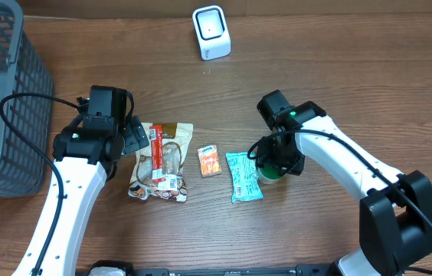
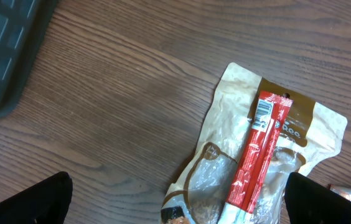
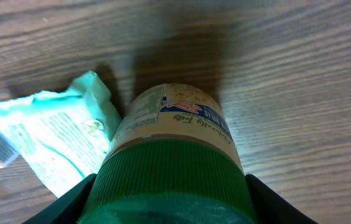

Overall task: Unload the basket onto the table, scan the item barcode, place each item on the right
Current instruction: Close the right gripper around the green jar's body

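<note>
table (image 1: 315,77): brown wood-grain top | far left: grey mesh basket (image 1: 1,100) | back centre: white scanner (image 1: 211,32), upright | front row, left to right: brown pouch (image 1: 174,157) flat, small orange packet (image 1: 209,161) flat, teal packet (image 1: 243,176) flat, green-lidded jar (image 3: 169,168) upright, touching the teal packet's right edge

White arm links (image 1: 67,207); black joints (image 1: 107,103), fingers (image 2: 20,202), cables (image 1: 28,95); green LED (image 1: 293,115).
</note>
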Action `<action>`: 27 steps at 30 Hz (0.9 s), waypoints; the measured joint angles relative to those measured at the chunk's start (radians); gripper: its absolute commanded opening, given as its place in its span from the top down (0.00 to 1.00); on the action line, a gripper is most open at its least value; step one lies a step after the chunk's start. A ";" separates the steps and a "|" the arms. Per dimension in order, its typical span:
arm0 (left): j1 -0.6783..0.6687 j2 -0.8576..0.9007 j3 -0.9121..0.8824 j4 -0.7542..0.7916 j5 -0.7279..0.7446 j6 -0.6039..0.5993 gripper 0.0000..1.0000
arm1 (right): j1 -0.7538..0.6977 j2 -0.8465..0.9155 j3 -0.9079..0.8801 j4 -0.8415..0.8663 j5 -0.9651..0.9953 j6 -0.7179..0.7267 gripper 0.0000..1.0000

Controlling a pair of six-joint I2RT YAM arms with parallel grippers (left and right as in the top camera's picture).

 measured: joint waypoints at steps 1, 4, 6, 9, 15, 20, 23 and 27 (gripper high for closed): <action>0.000 0.000 0.000 0.000 0.000 0.000 0.00 | 0.000 0.000 0.000 0.005 0.003 0.000 0.43; 0.000 0.000 0.000 0.000 0.000 0.000 0.00 | 0.000 -0.002 0.000 0.029 0.024 0.000 0.42; 0.000 0.000 0.000 0.000 0.000 0.000 0.01 | 0.000 -0.003 0.000 0.049 0.037 0.000 0.42; 0.000 0.000 0.000 0.000 0.000 0.000 0.00 | 0.000 -0.004 0.000 0.068 0.051 0.000 0.33; 0.000 0.000 0.000 0.000 0.000 0.000 0.00 | 0.000 -0.003 0.000 0.081 0.069 0.002 0.16; 0.000 0.000 0.000 0.000 0.000 0.000 0.01 | 0.000 -0.003 0.000 0.074 0.070 -0.003 0.16; 0.000 0.000 0.000 0.000 0.000 0.000 0.00 | 0.000 -0.003 0.000 0.072 0.071 -0.003 0.16; 0.000 0.000 0.000 0.000 0.000 0.000 0.00 | 0.000 -0.003 -0.014 0.089 0.071 -0.003 0.13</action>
